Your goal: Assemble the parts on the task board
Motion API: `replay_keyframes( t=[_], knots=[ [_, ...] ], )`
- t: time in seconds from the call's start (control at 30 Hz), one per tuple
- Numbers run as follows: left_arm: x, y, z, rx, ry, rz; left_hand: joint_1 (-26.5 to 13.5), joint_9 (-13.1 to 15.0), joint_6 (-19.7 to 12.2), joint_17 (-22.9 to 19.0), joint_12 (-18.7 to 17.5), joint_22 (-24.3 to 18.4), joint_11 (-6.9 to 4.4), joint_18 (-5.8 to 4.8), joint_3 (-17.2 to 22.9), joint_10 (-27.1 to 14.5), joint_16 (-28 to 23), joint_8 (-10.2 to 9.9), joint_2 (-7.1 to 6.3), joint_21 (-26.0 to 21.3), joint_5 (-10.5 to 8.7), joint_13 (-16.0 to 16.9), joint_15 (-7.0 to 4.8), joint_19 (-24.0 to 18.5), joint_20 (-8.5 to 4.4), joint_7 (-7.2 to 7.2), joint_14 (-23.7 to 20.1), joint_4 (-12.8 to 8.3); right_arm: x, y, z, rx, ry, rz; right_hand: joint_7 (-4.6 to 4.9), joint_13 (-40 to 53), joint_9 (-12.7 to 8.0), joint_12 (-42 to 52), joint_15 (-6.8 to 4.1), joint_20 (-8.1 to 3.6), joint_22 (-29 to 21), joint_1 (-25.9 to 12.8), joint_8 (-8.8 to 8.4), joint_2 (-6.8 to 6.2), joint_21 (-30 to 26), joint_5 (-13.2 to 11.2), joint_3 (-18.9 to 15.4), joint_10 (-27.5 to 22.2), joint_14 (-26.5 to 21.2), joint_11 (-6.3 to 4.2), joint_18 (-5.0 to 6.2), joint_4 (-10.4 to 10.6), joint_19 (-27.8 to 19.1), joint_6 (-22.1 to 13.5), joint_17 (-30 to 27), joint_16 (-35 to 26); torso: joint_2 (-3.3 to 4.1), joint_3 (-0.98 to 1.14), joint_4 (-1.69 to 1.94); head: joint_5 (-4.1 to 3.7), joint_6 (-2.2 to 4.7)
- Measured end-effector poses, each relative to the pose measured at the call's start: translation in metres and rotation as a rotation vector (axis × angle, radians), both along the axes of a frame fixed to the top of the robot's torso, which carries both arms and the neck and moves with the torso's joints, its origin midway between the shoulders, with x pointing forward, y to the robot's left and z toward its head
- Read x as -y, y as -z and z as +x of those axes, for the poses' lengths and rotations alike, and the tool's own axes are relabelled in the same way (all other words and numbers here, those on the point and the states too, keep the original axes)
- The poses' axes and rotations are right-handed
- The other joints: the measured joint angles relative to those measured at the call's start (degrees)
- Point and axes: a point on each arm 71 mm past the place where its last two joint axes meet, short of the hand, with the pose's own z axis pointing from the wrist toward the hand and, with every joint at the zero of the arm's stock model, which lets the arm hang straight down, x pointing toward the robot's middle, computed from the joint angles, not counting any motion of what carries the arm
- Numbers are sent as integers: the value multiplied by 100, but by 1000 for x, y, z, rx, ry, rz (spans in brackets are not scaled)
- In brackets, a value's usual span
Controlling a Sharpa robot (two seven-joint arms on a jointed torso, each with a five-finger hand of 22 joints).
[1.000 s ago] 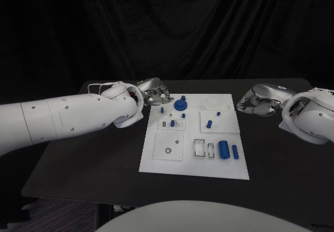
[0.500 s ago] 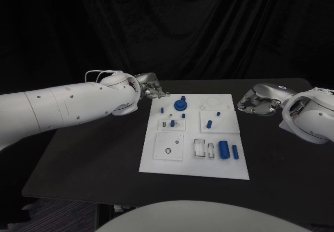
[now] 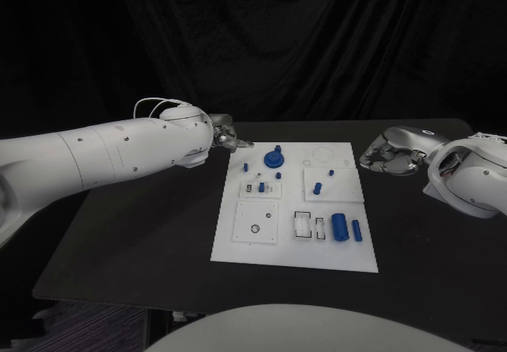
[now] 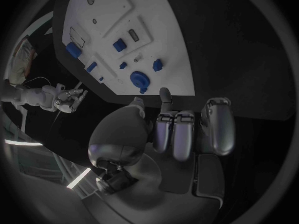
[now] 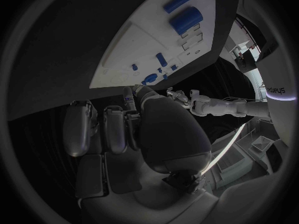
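left hand [image 3: 226, 137]: sits just off the far left corner of the task board [image 3: 241, 248], above the black table [image 3: 127, 249]. In the wrist view most of the fingers [image 4: 176, 134] are curled in towards the palm, only one stretched towards the board, with the thumb alongside it; nothing in the grip, so it reads as loose and empty.
right hand [image 3: 389, 156]: parked beside the board's right edge near the far right corner, not touching it. Fingers [image 5: 93, 129] are curled in towards the palm and I can't see anything inside them.
left arm [image 3: 95, 158]: big white arm reaching across the table's left side up to that far corner.
right arm [image 3: 473, 180]: white too, over the table's right edge.
task board: white plate in the middle of the table, long side running away from the robot.
blue knob [image 3: 275, 158]: round piece with a stub on top, near the board's far edge, left of centre; it's one of the parts nearest the left hand but well clear of it.
small pegs [image 3: 261, 187]: a few little blue ones scattered in the far half of the board.
big cylinder [image 3: 339, 226]: lying near the board's right edge in the near half.
thin cylinder [image 3: 357, 229]: lying just beside the big one, right at the edge.
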Motion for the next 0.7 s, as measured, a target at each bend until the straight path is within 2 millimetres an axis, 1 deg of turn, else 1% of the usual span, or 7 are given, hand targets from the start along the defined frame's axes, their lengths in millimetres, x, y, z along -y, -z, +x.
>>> replay_keyframes(
  t=[0.1, 0.23, 0.37, 0.5, 0.6, 0.67, 0.7],
  knots=[
    [1, 3, 1, -16, 0, 11, 103, -20, 0, 0, 0, 0, 0, 0, 1, 0, 0, -37, 64, 0, 132, 0, 0, 0, 0, 0, 0, 1, 0, 0, 0, -1, 0, 0, 0, 4, 0, 0, 0, 0, 0, 0, 0, 0, 0, 0, 0, 0, 0, 0, -1, 0, 0, 0, 0, 0, 3, -3, 1, 5, 0],
    [2, 8, 2, -35, 2, 22, 325, -48, 0, 0, 0, 0, 0, 0, 1, 0, 0, -97, 62, -17, 329, 0, 0, 0, 0, 0, 0, 1, 0, 1, 0, -2, 0, 1, 0, 7, 0, 0, 0, 0, 0, 0, 0, 0, 0, 0, 0, 0, 0, 0, 0, 0, 0, 0, 0, 0, 3, -3, 1, 7, 0],
    [5, 14, 2, -54, 7, 30, 593, -75, 0, 0, 0, 0, 0, 0, 1, 0, 0, -161, 57, -66, 581, 0, 0, 0, 0, 0, 0, 0, 0, 1, 0, -3, 0, 1, 0, 8, 0, 0, 0, 0, 0, 0, 0, 0, 0, 0, 0, 0, 0, 0, 0, 0, 0, 0, 0, 0, 7, -4, 2, 10, 0],
    [5, 20, 3, -70, 7, 37, 651, -78, 0, 0, 0, 0, 0, 0, 1, 0, 0, -164, 54, -66, 646, 0, 0, 0, 0, 0, 0, 0, 0, 1, 0, -4, 0, 2, 0, 11, 0, 0, 0, 0, 0, 0, 0, 0, 0, 0, 0, 0, 0, 0, 0, 0, 0, 0, 0, 0, 5, -4, 3, 15, 0],
    [6, 23, 3, -80, 7, 41, 663, -85, 0, 0, 0, 0, 0, 0, 1, 0, 0, -164, 55, -66, 657, 0, 0, -4, 4, 0, 0, 0, 0, 1, 0, -4, 0, 2, 0, 11, 0, 0, 0, 0, 0, 0, 0, 0, 0, 0, 0, 0, 0, 0, 0, 0, 0, 0, 0, 0, 3, -4, 3, 14, 0],
    [6, 25, 3, -84, 8, 43, 685, -90, 0, 0, 0, 0, 0, 0, 1, 0, 0, -187, 77, -66, 680, 0, 0, -23, 22, 0, 0, 0, 0, 1, 0, -4, 1, 2, 0, 10, 0, 0, 0, 0, 0, 0, 0, 0, 0, 0, 0, 0, 0, 0, 0, 0, 0, 0, 0, 0, 3, -4, 3, 10, 0],
    [6, 26, 3, -86, 8, 43, 703, -90, 0, 0, 0, 0, 0, 0, 1, 0, 0, -187, 59, -66, 680, 0, 0, -23, 22, 0, 0, 0, 0, 1, 0, -5, 1, 2, 0, 10, 0, 0, 0, 0, 0, 0, 0, 0, 0, 0, 0, 0, 0, 0, 0, 0, 0, 0, 0, 0, 3, -4, 3, 10, 0]
  ],
)
